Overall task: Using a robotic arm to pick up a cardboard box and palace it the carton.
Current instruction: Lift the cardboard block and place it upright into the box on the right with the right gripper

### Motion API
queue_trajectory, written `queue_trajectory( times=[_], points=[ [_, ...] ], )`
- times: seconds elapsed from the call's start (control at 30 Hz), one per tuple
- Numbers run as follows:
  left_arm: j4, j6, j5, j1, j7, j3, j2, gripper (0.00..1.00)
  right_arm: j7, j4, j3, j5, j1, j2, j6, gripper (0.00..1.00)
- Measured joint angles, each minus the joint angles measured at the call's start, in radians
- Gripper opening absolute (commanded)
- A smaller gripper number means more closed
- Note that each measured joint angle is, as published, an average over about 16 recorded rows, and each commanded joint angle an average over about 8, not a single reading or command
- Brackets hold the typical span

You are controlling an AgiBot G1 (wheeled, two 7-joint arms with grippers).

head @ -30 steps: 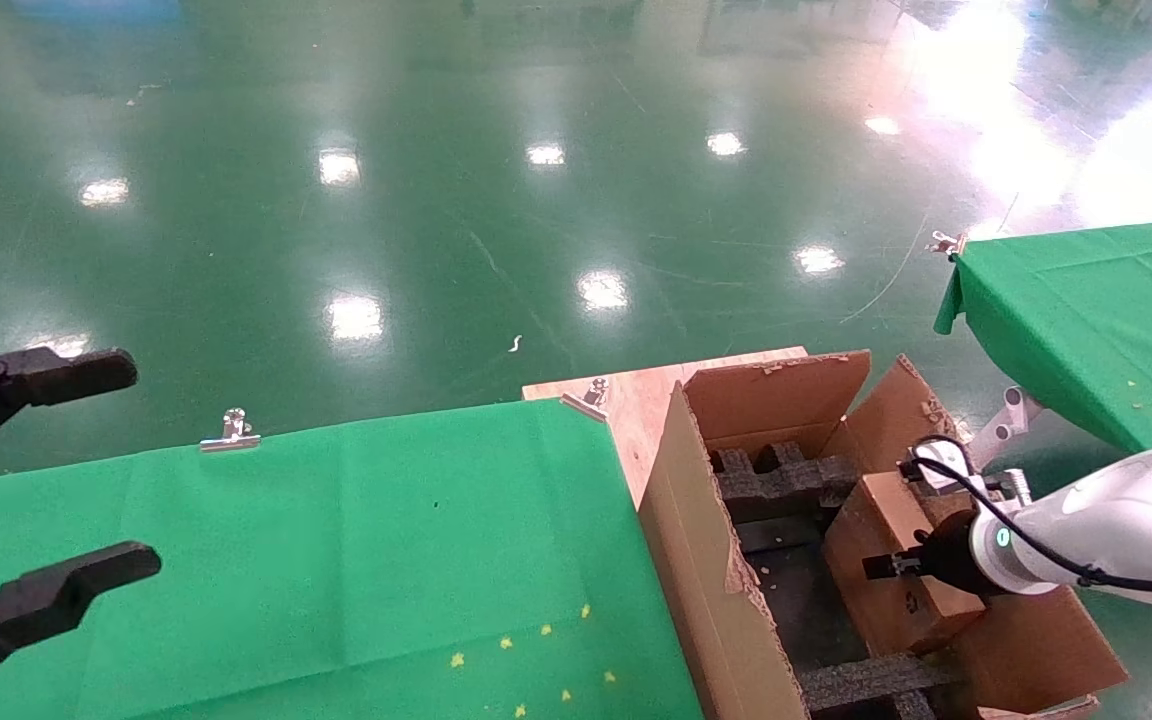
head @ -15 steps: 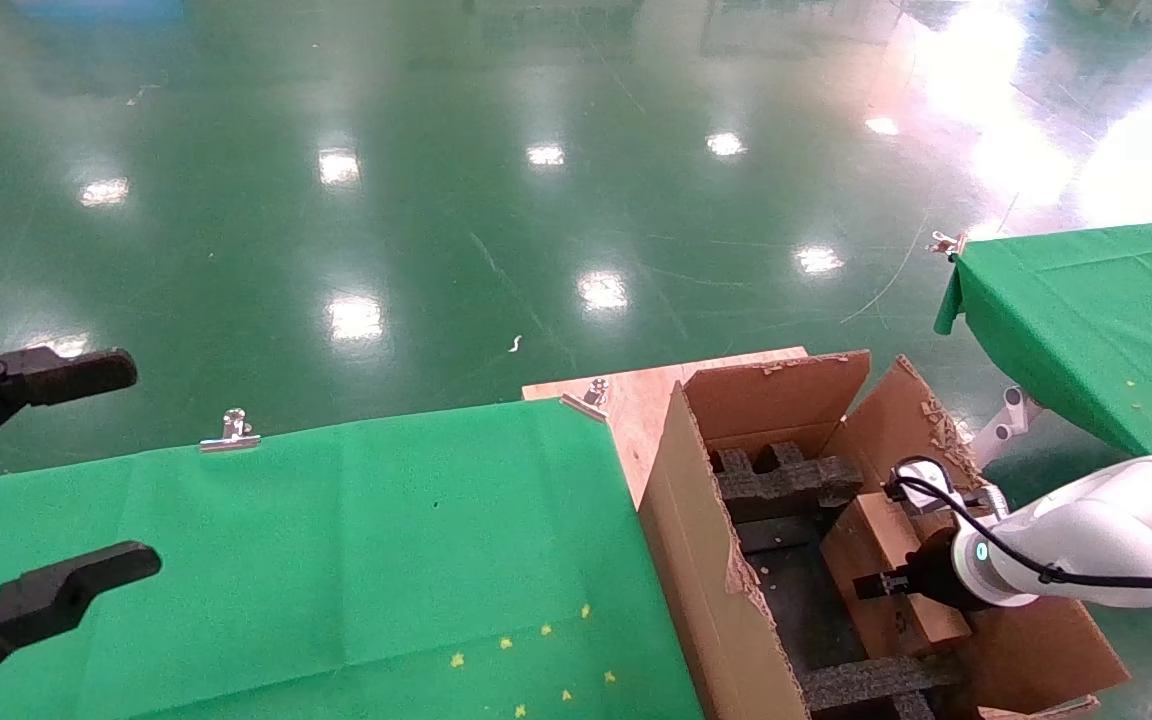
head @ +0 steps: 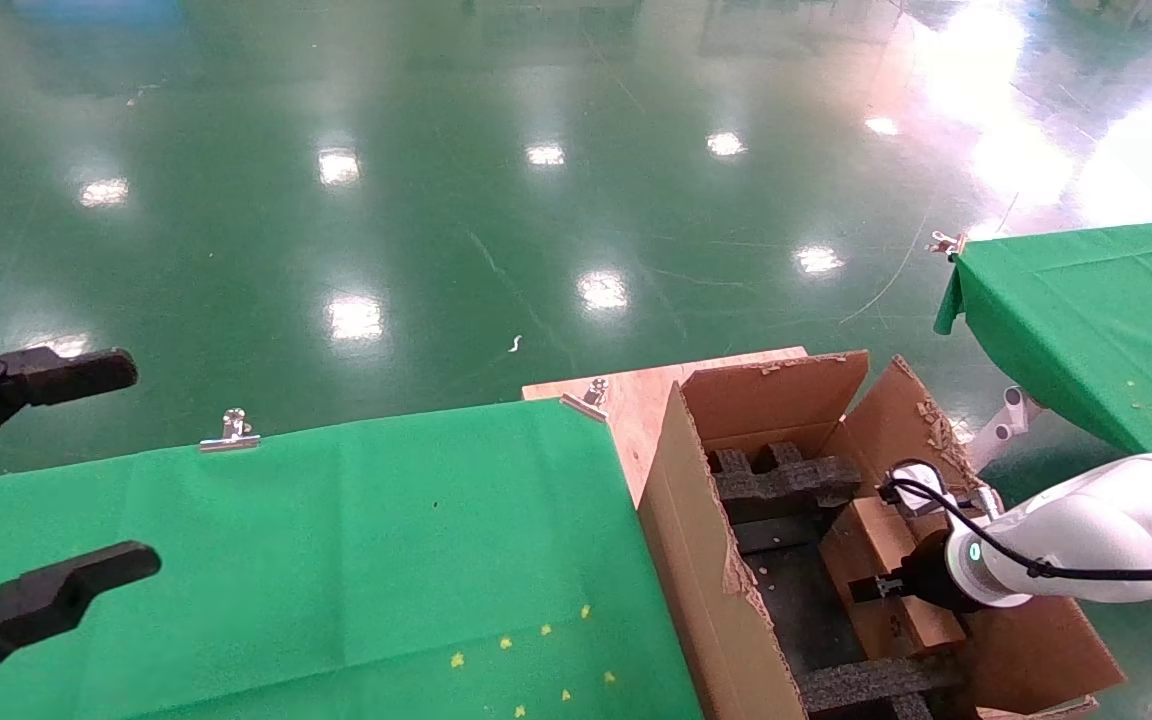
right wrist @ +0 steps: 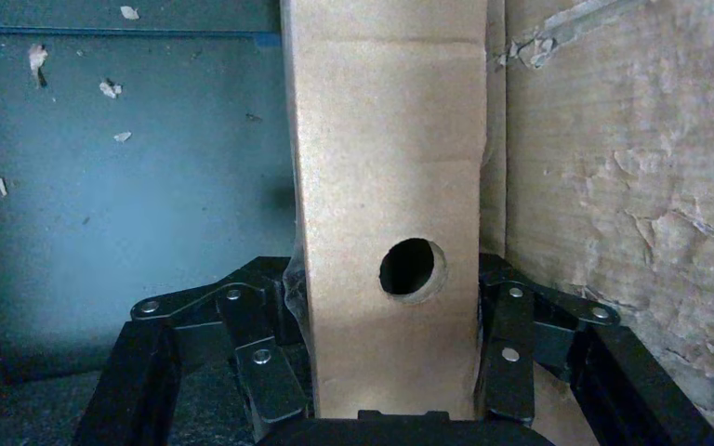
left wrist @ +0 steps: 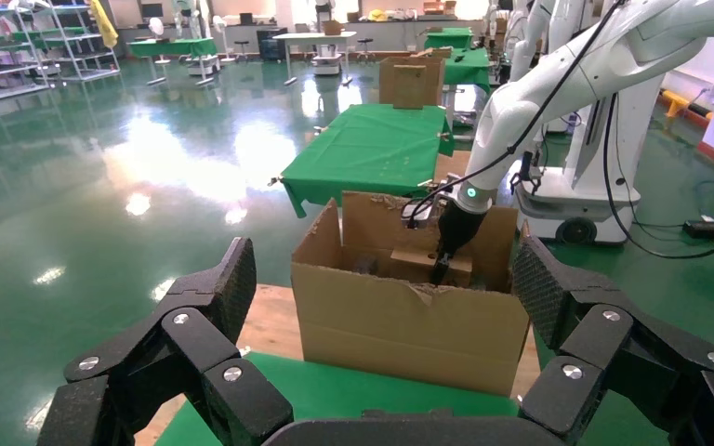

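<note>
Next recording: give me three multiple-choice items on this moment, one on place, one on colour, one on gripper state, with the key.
1. Where is the cardboard box?
A. on the cloth
B. inside the carton
C. on the floor

2. What colour is the table cloth?
A. green
B. blue
C. white

3. What is the right gripper doing?
A. hanging open
B. shut on nothing
C. clamped on the box

Key: B, the box sits between the carton's walls; A, the cloth is plainly green; C, fingers press both sides of the box. The left gripper waits open over the cloth.
</note>
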Motion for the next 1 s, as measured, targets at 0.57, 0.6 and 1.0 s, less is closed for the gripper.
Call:
queue_trajectory(
  times=[0.57,0.6,1.0],
  points=[
    [0.000,0.000,0.000,0.000,0.000,0.000,0.000,1.00,-0.005,0.011,0.012,-0.005,0.040,0.012,-0.006,1.00],
    [0.000,0.000,0.000,0.000,0.000,0.000,0.000,1.00,-0.006,0.015,0.014,-0.006,0.046,0.014,-0.007,1.00],
    [0.000,0.000,0.000,0.000,0.000,0.000,0.000,1.00,-0.038,0.165,0.070,0.012,0.185,0.068,-0.026,1.00]
  ],
)
